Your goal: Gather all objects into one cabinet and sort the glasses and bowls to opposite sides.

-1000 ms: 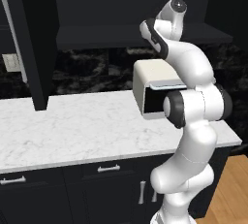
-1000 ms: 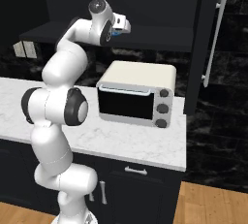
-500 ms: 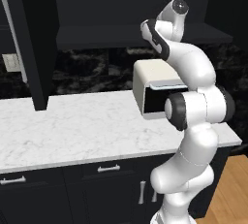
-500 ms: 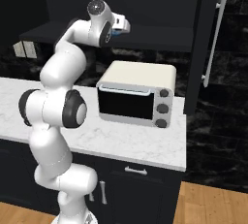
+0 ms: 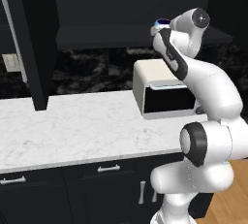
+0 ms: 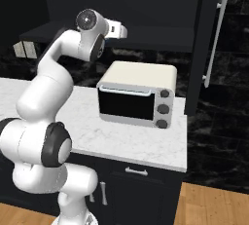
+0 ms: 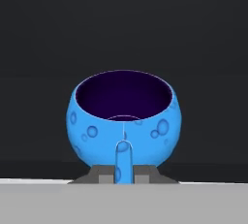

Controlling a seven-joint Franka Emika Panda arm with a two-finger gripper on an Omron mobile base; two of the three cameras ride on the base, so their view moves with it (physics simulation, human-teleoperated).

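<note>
A small bright blue mug (image 7: 123, 126) with a dark inside stands upright in the hand view. My gripper (image 7: 123, 149) is shut on its handle, which runs up the outside. In the left base view the blue mug (image 5: 160, 23) shows as a blue rim beside the raised hand, just above the dark shelf (image 5: 97, 36) of the black wall cabinet. My gripper (image 6: 119, 29) reaches toward that shelf (image 6: 160, 41) from the left in the right base view. Whether the mug rests on the shelf I cannot tell. The glasses are out of view.
A cream toaster oven (image 6: 136, 95) stands on the white marble counter (image 5: 72, 131) right below the hand. The cabinet's open doors hang at both sides, each with a long silver bar handle (image 5: 14, 39) (image 6: 215, 39). Black drawers (image 5: 106, 169) run under the counter.
The arm's upper joint has sunk and drawn back a little. The blue mug stays in the gripper near the shelf's front.
</note>
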